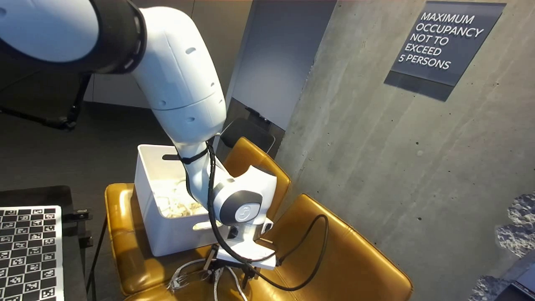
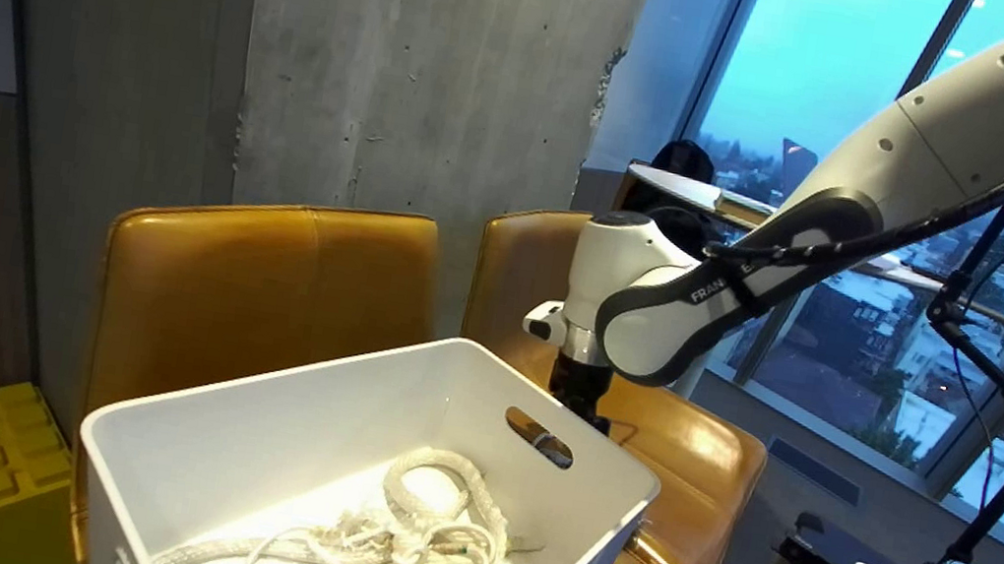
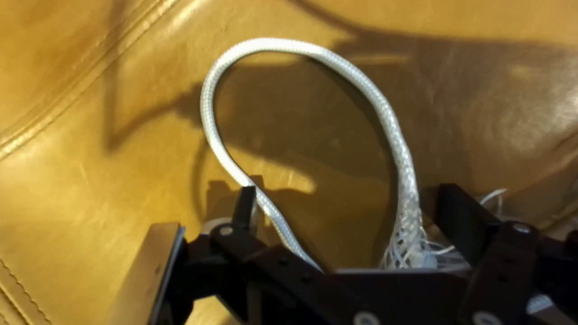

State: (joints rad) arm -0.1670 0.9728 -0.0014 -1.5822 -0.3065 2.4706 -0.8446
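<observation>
My gripper point(image 3: 347, 192) stands open above a tan leather chair seat point(image 3: 67, 198), fingers pointing down. A white braided rope point(image 3: 271, 44) loops over the seat in the wrist view. One side of the loop passes close to the left fingertip point(image 3: 246, 198); whether they touch I cannot tell. Between the fingers, nearer the right one, lies the rope's frayed end point(image 3: 408, 234), partly hidden by the gripper body. In an exterior view the gripper point(image 1: 232, 271) is beside a white bin point(image 1: 159, 240), with rope strands point(image 1: 179, 278) around it. The bin hides its fingers in an exterior view.
More white rope point(image 2: 422, 549) lies coiled inside the bin point(image 2: 291, 430). Tan chair backs point(image 2: 262, 286) rise before a concrete wall point(image 1: 418, 167). A black cable point(image 1: 324, 246) loops from the wrist. A patterned board point(image 1: 29, 255) and a yellow block point(image 2: 3, 456) stand nearby.
</observation>
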